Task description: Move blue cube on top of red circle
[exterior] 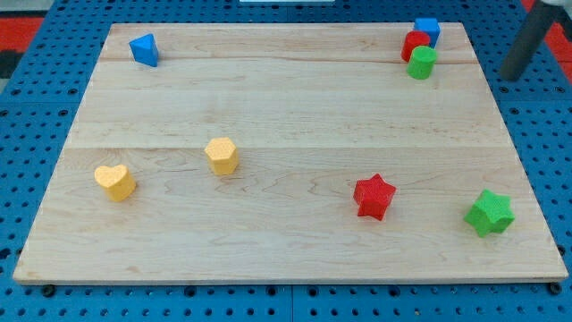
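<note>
A wooden board is shown on a blue pegboard table, with eight small coloured blocks scattered across it. The blue cube is seen at the view's top right corner of the board, touching the red circle, which sits just below and to the left of it; a green cylinder is pressed against the red circle's lower side. The dark rod is caught off the board at the view's far right, its tip hanging over the pegboard, well clear of the cluster and to the right of it. No fingers are fitted to this arm, so nothing is spread, pressed or pinched; only the bare rod end is presented.

Elsewhere, a blue triangular block is placed at the top left, a yellow heart and a yellow hexagonal block at the lower left, a red star and a green star at the lower right.

The cube is judged light, rigid and quick to slide on the smooth wood, liable to spin if struck off-centre. It is best contacted squarely on a flat face, though already it lies against its target.
</note>
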